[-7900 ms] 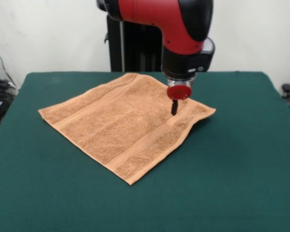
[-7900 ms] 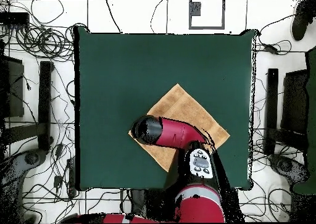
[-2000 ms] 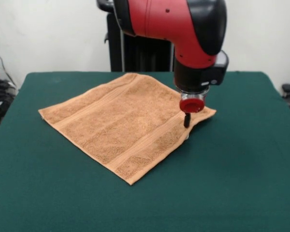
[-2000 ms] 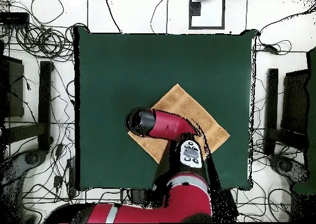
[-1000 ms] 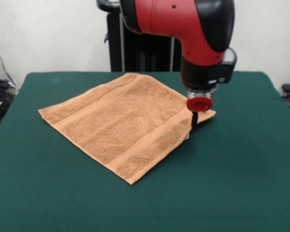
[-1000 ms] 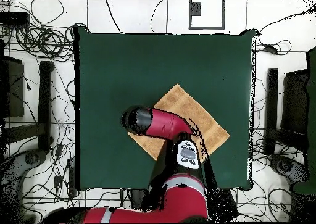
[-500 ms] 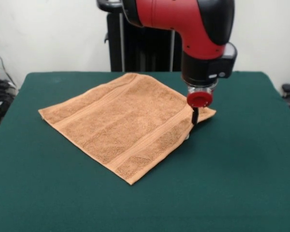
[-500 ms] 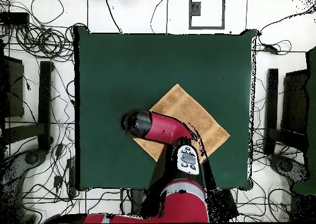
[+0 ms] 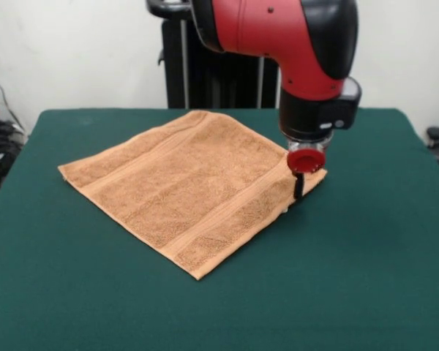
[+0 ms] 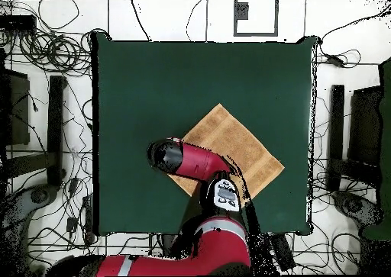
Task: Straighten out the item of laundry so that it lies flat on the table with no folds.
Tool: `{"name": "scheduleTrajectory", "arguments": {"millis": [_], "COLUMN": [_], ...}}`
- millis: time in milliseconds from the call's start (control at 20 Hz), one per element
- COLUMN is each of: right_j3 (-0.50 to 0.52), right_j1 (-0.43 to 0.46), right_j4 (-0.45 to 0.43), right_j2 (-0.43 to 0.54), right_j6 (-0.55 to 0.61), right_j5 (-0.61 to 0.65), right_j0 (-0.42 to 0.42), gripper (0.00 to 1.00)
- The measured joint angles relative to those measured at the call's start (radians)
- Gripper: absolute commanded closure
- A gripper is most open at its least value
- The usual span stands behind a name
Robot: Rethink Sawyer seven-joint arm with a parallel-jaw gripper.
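The gripper hangs at the towel's right corner; its opening cannot be told; no writing is legible.

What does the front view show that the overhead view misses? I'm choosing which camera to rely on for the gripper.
Only the front view shows the black gripper low at the right corner of the square orange-tan terry-cloth towel, whose edge lifts slightly there. Only the overhead view shows the whole dark green felt-topped table and the cables around it; the arm hides that corner. Both show the towel spread open.
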Motion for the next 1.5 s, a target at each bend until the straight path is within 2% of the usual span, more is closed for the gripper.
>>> {"name": "scheduleTrajectory", "arguments": {"millis": [200, 900, 1500], "right_j3": [0.0, 0.005, 0.005], "right_j1": [0.027, 0.02, -0.028], "right_j4": [0.0, 0.0, 0.002], "right_j2": [0.006, 0.008, 0.021], "right_j6": [0.0, 0.0, 0.0], "right_j5": [-0.066, -0.07, 0.01], "right_j0": [0.006, 0.007, 0.01], "gripper": [0.0, 0.0, 0.0]}}
